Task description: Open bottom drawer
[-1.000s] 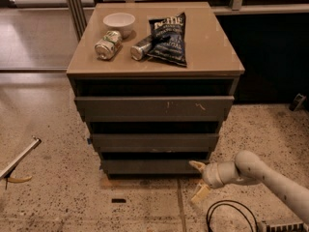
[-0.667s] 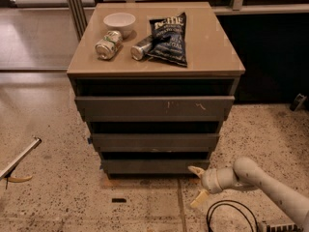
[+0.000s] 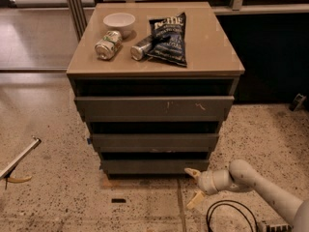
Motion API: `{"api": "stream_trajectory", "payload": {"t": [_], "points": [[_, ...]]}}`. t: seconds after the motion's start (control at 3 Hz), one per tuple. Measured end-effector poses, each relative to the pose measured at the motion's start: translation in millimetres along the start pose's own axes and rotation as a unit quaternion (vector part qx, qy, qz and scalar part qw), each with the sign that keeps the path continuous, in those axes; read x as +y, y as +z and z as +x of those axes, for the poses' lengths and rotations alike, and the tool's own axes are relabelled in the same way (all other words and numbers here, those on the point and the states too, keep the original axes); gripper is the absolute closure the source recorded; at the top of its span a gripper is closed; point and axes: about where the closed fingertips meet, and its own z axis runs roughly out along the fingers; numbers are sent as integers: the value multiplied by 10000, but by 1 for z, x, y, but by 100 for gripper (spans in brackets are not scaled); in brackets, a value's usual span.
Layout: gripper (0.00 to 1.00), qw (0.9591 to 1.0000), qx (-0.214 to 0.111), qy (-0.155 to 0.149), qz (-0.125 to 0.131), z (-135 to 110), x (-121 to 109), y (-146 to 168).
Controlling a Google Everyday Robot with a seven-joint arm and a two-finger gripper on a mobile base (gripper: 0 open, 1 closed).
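1. The bottom drawer (image 3: pixel 154 166) is the lowest of three grey fronts stacked under the counter's front edge. It lies just above the floor, its plain face towards the camera, with a dark gap along its top.
2. The gripper (image 3: pixel 193 186) hangs low over the speckled floor (image 3: pixel 58 197), below the counter's front right corner and just beside the right end of the bottom drawer. Its two pale fingers (image 3: pixel 190 172) are spread wide and hold nothing. The upper tip is close to the drawer's lower right corner; whether it touches cannot be told.
3. The pale arm (image 3: pixel 260 185) runs from the gripper towards the lower right.
4. Above the bottom drawer is the middle drawer (image 3: pixel 155 142), and above that the top drawer (image 3: pixel 154 108), with pale scratches on its front.
5. On the counter (image 3: pixel 212 52), a white bowl (image 3: pixel 119 21) stands near the back left corner.
6. Two cans lie on their sides in front of the bowl: one (image 3: pixel 108 44) towards the left edge, the other (image 3: pixel 143 46) touching a dark chip bag (image 3: pixel 169 37) at the middle.
7. A black cable (image 3: pixel 227 216) loops on the floor beneath the arm.
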Motion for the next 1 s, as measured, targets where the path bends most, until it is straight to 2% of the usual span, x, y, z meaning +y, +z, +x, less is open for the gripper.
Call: {"api": "stream_trajectory", "payload": {"t": [0.67,1.0], "points": [[0,9987,-491,134,32,15,-21,73],[0,9968,-761,47,224,-2,-47,100]]}}
